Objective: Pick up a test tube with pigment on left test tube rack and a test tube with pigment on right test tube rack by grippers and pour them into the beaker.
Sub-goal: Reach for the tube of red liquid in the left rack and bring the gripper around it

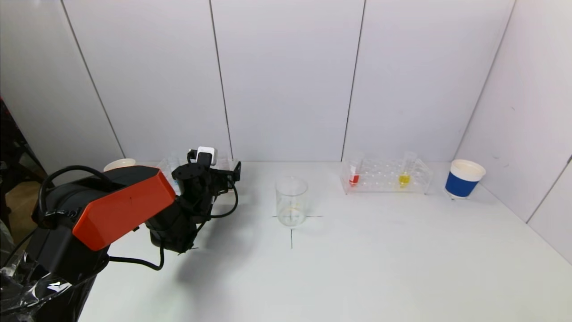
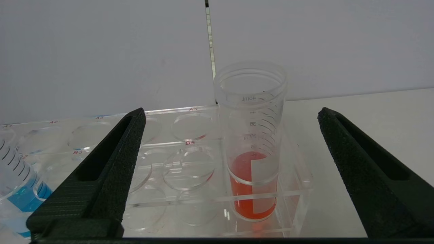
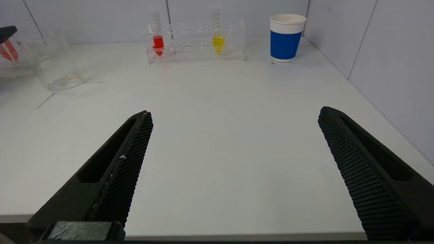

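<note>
My left gripper is open at the left test tube rack, also seen in the head view. A test tube with red pigment stands upright in the rack's end hole, in line with the gap between the fingers, which do not touch it. A tube with blue pigment stands at the rack's other side. The clear beaker stands mid-table. The right rack holds a red tube and a yellow tube. My right gripper is open and empty over the table's near edge.
A blue paper cup stands right of the right rack, near the side wall. A white cup stands behind my left arm. The back wall is close behind both racks. The right wrist view also shows the beaker.
</note>
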Tool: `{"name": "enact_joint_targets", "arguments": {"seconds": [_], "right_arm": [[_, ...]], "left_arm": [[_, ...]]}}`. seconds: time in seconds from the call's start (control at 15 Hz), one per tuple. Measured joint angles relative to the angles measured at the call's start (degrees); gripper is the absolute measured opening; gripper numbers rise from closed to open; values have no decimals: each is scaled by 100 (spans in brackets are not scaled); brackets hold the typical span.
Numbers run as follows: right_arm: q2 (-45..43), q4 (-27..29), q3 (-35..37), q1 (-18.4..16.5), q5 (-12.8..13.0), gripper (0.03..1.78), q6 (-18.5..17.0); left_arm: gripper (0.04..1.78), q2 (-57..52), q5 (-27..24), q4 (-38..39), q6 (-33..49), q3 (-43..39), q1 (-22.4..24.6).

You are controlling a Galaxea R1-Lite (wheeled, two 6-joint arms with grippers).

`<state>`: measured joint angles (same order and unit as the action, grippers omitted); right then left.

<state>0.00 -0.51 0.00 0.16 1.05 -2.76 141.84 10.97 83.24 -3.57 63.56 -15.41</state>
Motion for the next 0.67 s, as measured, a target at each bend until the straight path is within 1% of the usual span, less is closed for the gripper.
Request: {"name": "enact_joint_targets", "arguments": {"seconds": [0.67], "right_arm": [[0,0,0,0,0,177,-2]], "left_arm": [[177,-13,0,22,-37,5,-5]]}}
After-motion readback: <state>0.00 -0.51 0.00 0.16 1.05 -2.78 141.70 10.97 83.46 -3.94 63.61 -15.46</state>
